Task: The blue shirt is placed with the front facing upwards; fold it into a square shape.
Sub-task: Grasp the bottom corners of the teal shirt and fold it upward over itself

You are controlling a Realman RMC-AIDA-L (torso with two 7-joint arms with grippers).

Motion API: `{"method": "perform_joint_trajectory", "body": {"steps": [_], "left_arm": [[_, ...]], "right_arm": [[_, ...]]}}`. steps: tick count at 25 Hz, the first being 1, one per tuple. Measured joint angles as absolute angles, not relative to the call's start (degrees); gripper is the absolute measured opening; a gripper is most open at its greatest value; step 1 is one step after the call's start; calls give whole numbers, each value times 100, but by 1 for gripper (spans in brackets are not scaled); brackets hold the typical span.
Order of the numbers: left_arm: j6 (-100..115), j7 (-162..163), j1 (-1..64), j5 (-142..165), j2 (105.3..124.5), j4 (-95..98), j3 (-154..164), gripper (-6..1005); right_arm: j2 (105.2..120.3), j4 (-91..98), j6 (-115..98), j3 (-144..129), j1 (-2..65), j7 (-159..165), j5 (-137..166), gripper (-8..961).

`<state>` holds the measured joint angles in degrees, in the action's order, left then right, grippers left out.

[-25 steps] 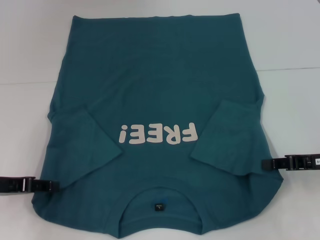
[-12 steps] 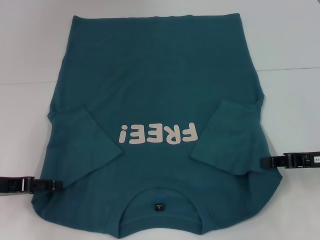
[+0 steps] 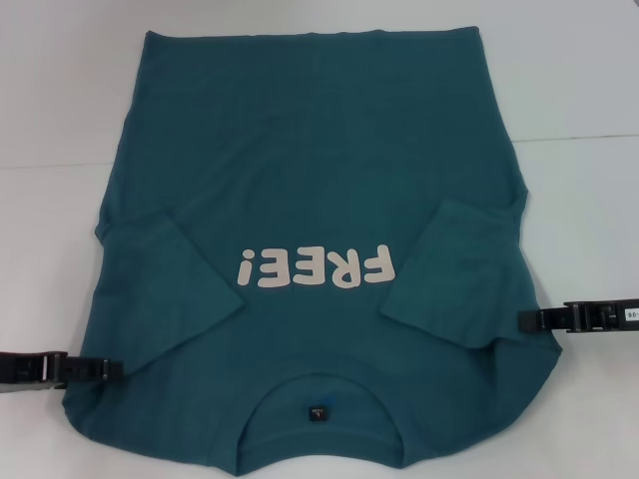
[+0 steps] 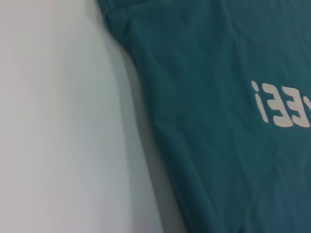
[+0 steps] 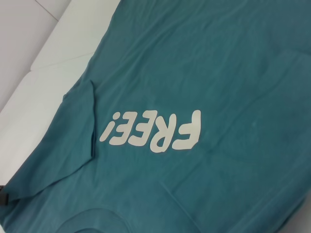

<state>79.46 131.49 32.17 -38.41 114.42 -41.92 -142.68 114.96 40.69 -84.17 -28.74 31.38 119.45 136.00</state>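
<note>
1. The left gripper [image 3: 105, 370] lies low over the white worktop [image 3: 50, 249], reaching in from the left edge of the head view. Its fingers [image 3: 100, 370] are wide apart, and their tips sit at the left shoulder edge of the blue shirt [image 3: 319, 170]. Whether they pinch any cloth, I cannot tell.
2. Just past those fingertips, the shirt's left sleeve [image 3: 165, 289] is folded inward over the body.
3. Between the two sets of fingers the shirt lies flat on the worktop, front up. The neckline [image 3: 318, 404] is on the side nearest the robot and the hem is farthest away.
4. A pale "FREE!" print [image 3: 312, 268] runs across the chest, midway between the fingers, and a small black label [image 3: 316, 410] sits inside the neckline.
5. The right sleeve [image 3: 454, 274] is also folded inward, just inside the right fingertips.
6. The right gripper [image 3: 529, 320] comes in from the right edge, a little farther from the robot than the left one. Its fingers [image 3: 534, 320] look closed together, with the tips touching the shirt's right edge; a grip on cloth cannot be confirmed.
</note>
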Motion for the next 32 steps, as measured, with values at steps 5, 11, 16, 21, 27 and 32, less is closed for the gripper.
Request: {"method": "perform_joint_trajectory", "body": {"steps": [5, 11, 16, 21, 27, 32], "left_arm": [[7943, 13159, 3217, -3835, 11442, -4192, -14265, 879], [7923, 13162, 3217, -3821, 11443, -4192, -14262, 834], [7866, 13199, 3223, -3791, 11443, -4192, -14262, 703], [7793, 13267, 3236, -3740, 11443, -4192, -14265, 556], [7813, 13257, 3272, -3740, 11443, -4192, -14265, 422], [7835, 13256, 3298, -3734, 11443, -4191, -14265, 122]], "right_arm": [[11496, 4062, -8403, -2874, 3159, 11945, 13605, 39], [11496, 4043, -8382, -2874, 3171, 11947, 13606, 38], [11496, 4043, -8365, -2874, 3175, 11946, 13606, 38], [11488, 4037, -8339, -2874, 3205, 11950, 13606, 38], [11472, 4025, -8330, -2877, 3240, 11981, 13606, 38], [11469, 4023, -8320, -2882, 3260, 11994, 13605, 38]]}}
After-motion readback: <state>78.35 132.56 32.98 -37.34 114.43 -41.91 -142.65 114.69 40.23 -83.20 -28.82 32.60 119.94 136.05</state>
